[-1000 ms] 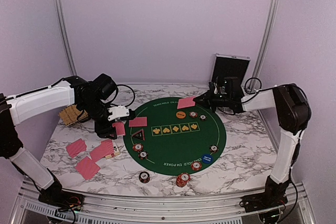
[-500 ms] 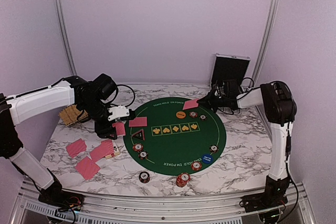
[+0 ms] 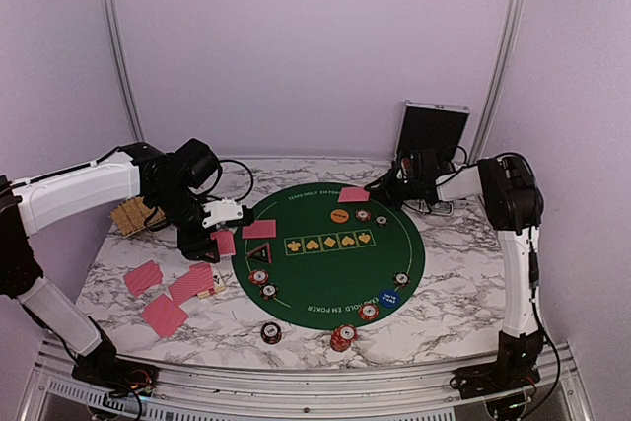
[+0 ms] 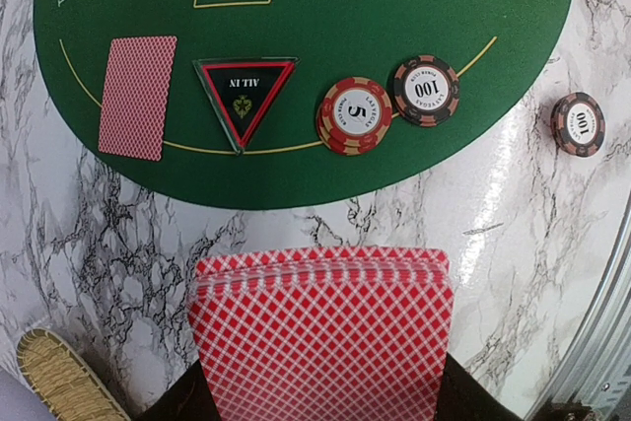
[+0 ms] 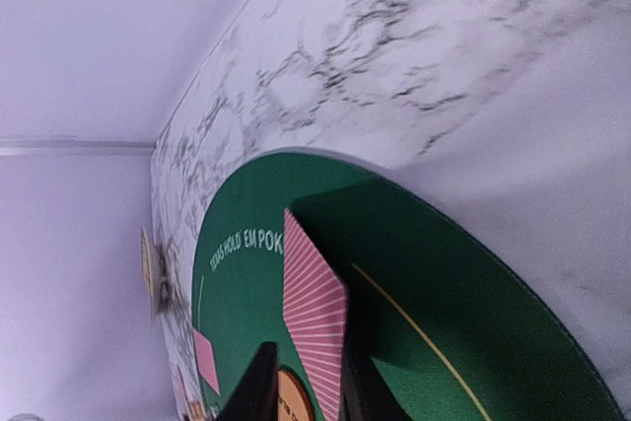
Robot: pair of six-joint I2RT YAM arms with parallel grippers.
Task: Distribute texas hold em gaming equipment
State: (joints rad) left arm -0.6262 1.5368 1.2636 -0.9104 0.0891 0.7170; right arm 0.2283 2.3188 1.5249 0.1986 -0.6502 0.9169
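My left gripper (image 3: 223, 240) is shut on a deck of red-backed cards (image 4: 320, 332) and holds it above the marble, just off the green mat's (image 3: 325, 283) left edge. One card (image 4: 138, 96), the black triangular marker (image 4: 244, 96) and striped chips (image 4: 354, 115) lie on the mat beyond it. My right gripper (image 3: 376, 187) is letting go of a single red-backed card (image 5: 315, 313), tilted just above the mat's far edge. The orange disc (image 3: 339, 215) lies near it, and the blue disc (image 3: 389, 297) lies at the mat's near right.
Three red-backed cards (image 3: 164, 315) lie on the marble at the left. Two chip stacks (image 3: 343, 338) stand near the front edge. The straw basket (image 3: 136, 215) sits at the far left, behind my left arm. The open silver case (image 3: 432, 130) stands at the back right.
My right arm has folded in towards the back of the table, and its card has tipped lower over the mat's far edge. The left arm and the deck have not moved.
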